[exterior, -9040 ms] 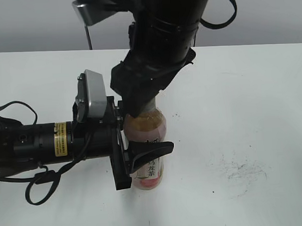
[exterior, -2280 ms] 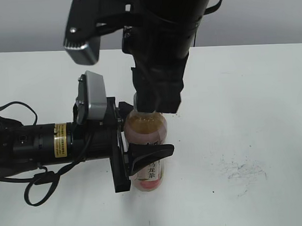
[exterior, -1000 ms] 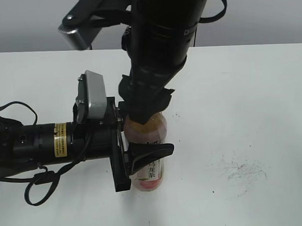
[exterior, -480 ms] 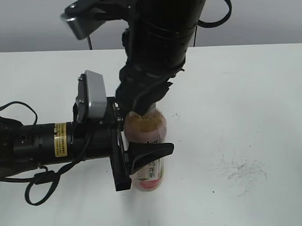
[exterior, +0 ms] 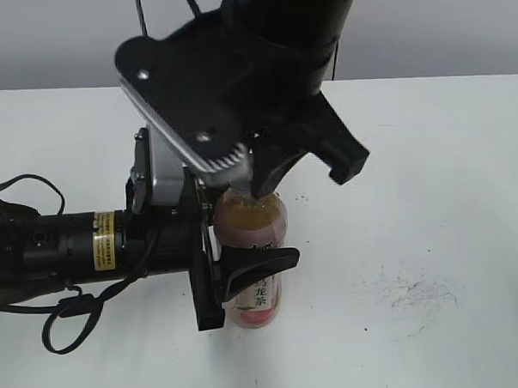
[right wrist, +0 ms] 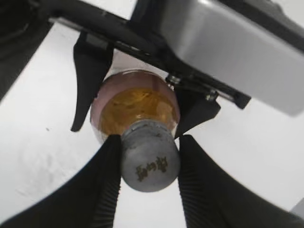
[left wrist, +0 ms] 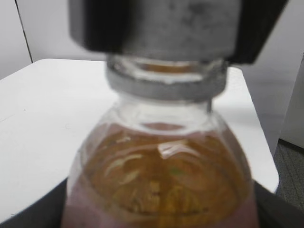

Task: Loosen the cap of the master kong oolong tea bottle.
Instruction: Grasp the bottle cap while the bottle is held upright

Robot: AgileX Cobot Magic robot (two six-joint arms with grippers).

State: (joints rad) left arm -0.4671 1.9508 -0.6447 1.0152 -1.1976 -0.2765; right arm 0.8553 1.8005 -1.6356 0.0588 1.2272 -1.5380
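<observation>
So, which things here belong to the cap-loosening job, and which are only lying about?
For the job:
- cap, pinched by right gripper
- tea bottle, clamped by left gripper

Lying about:
- no loose things; only the white table, with dark scuff marks

Right hand (right wrist: pixel 149 164) clamped from above; left hand (exterior: pixel 245 276) grips sideways.

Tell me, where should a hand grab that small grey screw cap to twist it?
By its round side wall, coming straight down from above. The small grey plastic screw cap tops an upright clear amber-tea bottle, so two fingers can squeeze opposite sides.
</observation>
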